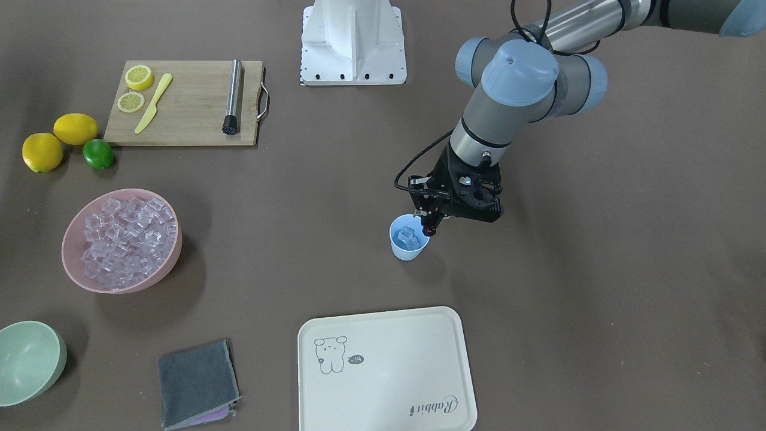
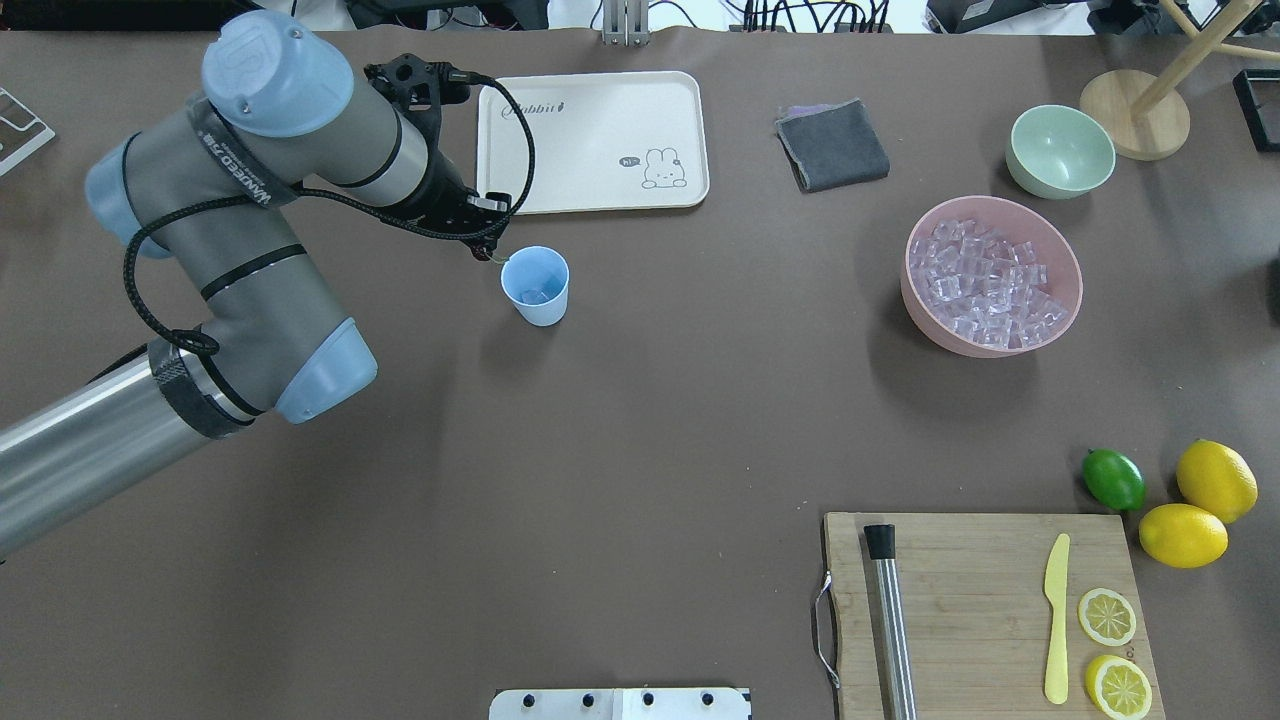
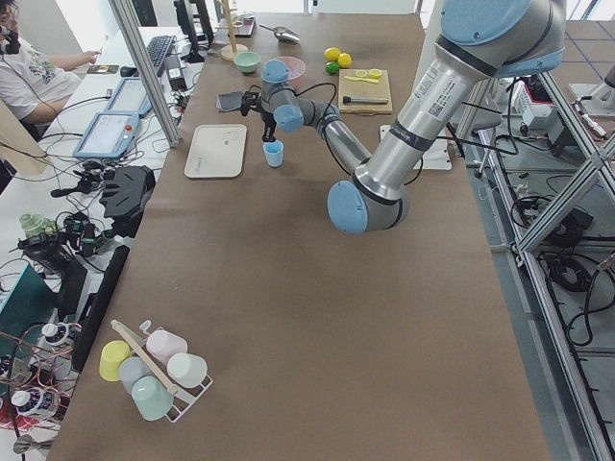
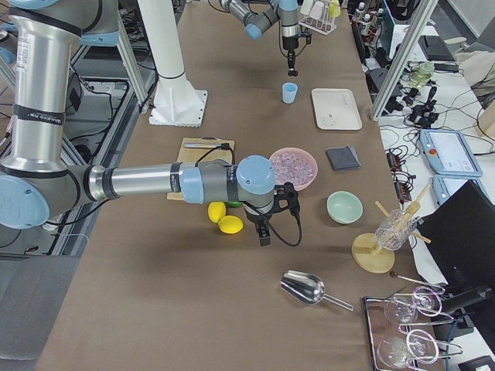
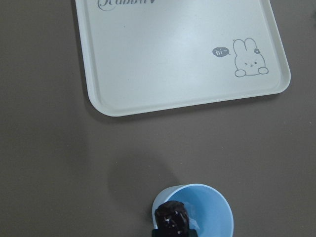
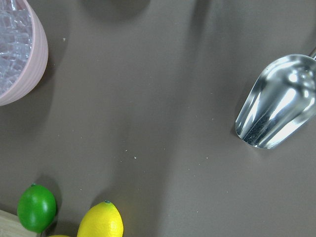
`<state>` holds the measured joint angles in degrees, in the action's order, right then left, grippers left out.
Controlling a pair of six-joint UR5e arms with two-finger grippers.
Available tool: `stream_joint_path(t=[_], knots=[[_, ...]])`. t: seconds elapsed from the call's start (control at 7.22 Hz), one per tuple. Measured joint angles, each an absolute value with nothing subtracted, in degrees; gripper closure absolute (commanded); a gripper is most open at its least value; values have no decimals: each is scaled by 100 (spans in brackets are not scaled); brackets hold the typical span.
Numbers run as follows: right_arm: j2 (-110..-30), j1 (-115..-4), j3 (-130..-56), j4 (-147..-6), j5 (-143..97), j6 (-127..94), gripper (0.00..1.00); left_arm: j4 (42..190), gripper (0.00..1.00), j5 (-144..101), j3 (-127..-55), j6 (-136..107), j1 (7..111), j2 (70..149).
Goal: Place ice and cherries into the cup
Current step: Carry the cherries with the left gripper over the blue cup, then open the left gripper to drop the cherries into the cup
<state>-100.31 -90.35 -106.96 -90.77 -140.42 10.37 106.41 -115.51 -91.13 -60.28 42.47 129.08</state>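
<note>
The left end effector (image 1: 429, 225) gripped the cherries (image 5: 172, 217) just over the rim of the cup (image 1: 407, 253); ice (image 1: 409, 238) lay inside the cup. The right end effector's (image 4: 264, 238) state could not be told.

Robotics lab; aluminium framing (image 3: 142, 69), floor cables (image 3: 575, 272), teach pendant (image 3: 106, 134), seated operator (image 3: 29, 77) alongside

The tray (image 5: 163, 59) reads "Rabbit" and, in a bubble, "hi~".
</note>
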Motion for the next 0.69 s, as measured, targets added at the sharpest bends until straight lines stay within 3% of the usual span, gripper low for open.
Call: stream_joint_path(t=[0.28, 0.42, 0.69], knots=[[-10040, -9035, -10694, -9073, -14050, 1043, 2, 10651, 51, -11527, -9071, -6097, 4131, 12943], [-10043, -9035, -10683, -9074, -14052, 1045, 2, 10652, 9, -11524, -9071, -6098, 4113, 12948], [-10099, -9035, -10669, -9071, -14042, 1125, 2, 10699, 3, -11526, -8986, -6047, 4106, 12949]])
